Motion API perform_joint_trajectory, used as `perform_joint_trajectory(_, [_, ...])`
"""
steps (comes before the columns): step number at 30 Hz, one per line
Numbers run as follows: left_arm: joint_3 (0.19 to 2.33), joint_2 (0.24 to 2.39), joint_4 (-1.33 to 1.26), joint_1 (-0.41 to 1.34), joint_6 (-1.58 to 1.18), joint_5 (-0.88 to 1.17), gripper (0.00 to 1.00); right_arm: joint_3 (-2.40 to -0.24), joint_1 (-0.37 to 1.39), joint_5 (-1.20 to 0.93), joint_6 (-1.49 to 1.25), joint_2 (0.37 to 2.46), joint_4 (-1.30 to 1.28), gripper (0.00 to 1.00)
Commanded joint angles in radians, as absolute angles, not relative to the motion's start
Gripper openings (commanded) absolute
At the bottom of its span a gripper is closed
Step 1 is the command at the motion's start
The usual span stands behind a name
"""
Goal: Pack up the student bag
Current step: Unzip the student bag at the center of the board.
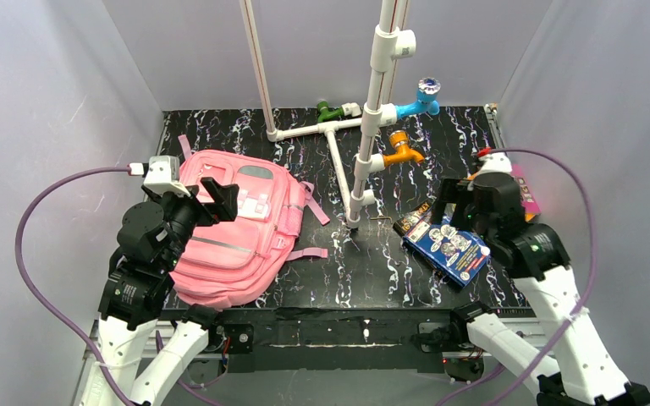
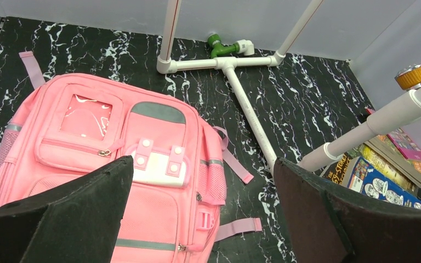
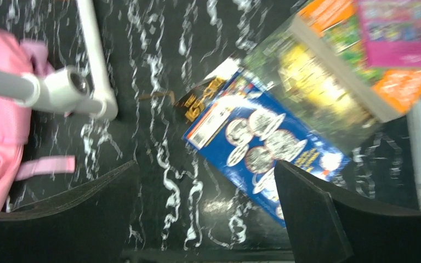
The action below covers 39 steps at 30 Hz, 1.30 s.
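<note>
We're treating the student bag point(image 1: 241, 228) as soft, floppy and probably light. The fabric will likely be bunching under a pinch, so we're favouring a strap point(image 2: 235, 163) or a zip pull over the flat front panel. It's lying face up on the left of the table point(image 1: 372, 271), well apart from the books point(image 1: 444, 244) on the right. The left gripper point(image 2: 203, 164) is hovering over it, jaws spread wide, gripping nothing. The right gripper point(image 3: 205, 164) is hanging over the books, equally spread and empty.
</note>
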<state>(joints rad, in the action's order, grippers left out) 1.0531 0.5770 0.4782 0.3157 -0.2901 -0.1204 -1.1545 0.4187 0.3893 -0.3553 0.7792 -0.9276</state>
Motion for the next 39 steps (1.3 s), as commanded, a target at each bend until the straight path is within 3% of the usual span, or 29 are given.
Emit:
perform_joint_trajectory(1, [1.037,0.57,0.498,0.31,-0.293,-0.113,0.99,-1.019,0.417,0.133,-0.392,0.812,-0.792,1.0])
perform_joint_trajectory(5, [1.046,0.569,0.524,0.31,-0.299,-0.107,0.99,-0.889,0.451,0.049,-0.431,0.78,-0.702,1.0])
perform_joint_trajectory(11, [1.026,0.55,0.543,0.31,-0.304,-0.111,0.99,-0.792,0.658,0.079,-0.473,0.79,-0.624,1.0])
perform_joint_trajectory(18, [1.037,0.567,0.554,0.309,-0.316,-0.098,0.99,-0.75,1.176,0.372,-0.591,0.952,-0.483,1.0])
perform_joint_trajectory(26, [1.034,0.569,0.617,0.31,-0.339,-0.089,0.99,-0.893,1.489,0.589,-0.471,1.322,-0.257,1.0])
perform_joint_trajectory(30, [1.074,0.573,0.666,0.309,-0.294,-0.119,0.99,-1.079,1.52,0.529,-0.358,1.586,-0.184,0.9])
perform_joint_trajectory(39, [1.274,0.529,0.868,0.311,-0.272,-0.395,0.99,-1.291,1.523,0.478,-0.131,1.841,0.08,0.9])
